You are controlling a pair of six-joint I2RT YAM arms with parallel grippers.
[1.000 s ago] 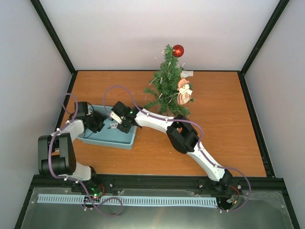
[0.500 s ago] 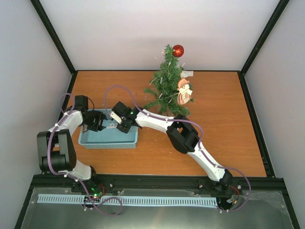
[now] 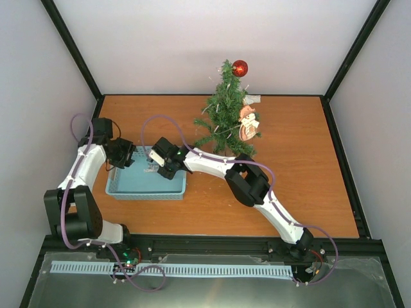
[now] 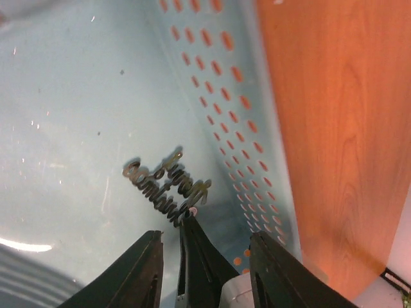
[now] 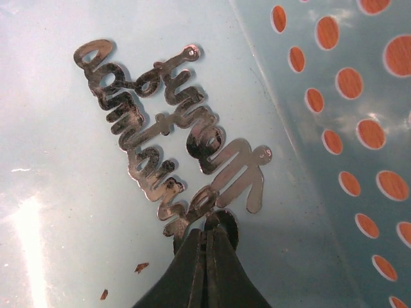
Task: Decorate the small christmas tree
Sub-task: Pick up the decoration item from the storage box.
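**Top external view: right tool (image 3: 153,169) pinching inside the blue basket (image 3: 144,192), small christmas tree (image 3: 225,109) upright at the back**

Top external view. The small christmas tree stands upright near the far edge of the orange wooden surface (image 3: 302,179), about mid-width. Its foot is hidden behind the right arm. A red ball (image 3: 239,68) hangs beside its tip and a snowman-like figure (image 3: 248,123) hangs on its right side. The blue basket sits to the left of the tree and nearer the arms. The left tool (image 3: 127,157) hangs over the basket's far left corner. The right tool reaches in from the right, over the basket floor. From this height I cannot tell how either tool's jaws stand.

Left wrist view. The left tool's two dark fingers (image 4: 142,269) stand spread apart. A third dark wedge (image 4: 196,253) rises between them, and I cannot tell what it belongs to. Its tip touches the silver script ornament (image 4: 168,186). The ornament is on the pale blue floor, just beside the perforated wall (image 4: 225,115). Orange surface shows beyond that wall on the right.

Right wrist view. The right tool's fingers (image 5: 192,269) are pressed together, pinching the lower edge of the silver script ornament (image 5: 160,128). The ornament is mirror-bright cursive lettering in two lines, with a small hole at its top end. The perforated wall runs along the right, orange showing through its holes. Two brown specks (image 5: 141,266) lie on the floor beside the fingers.
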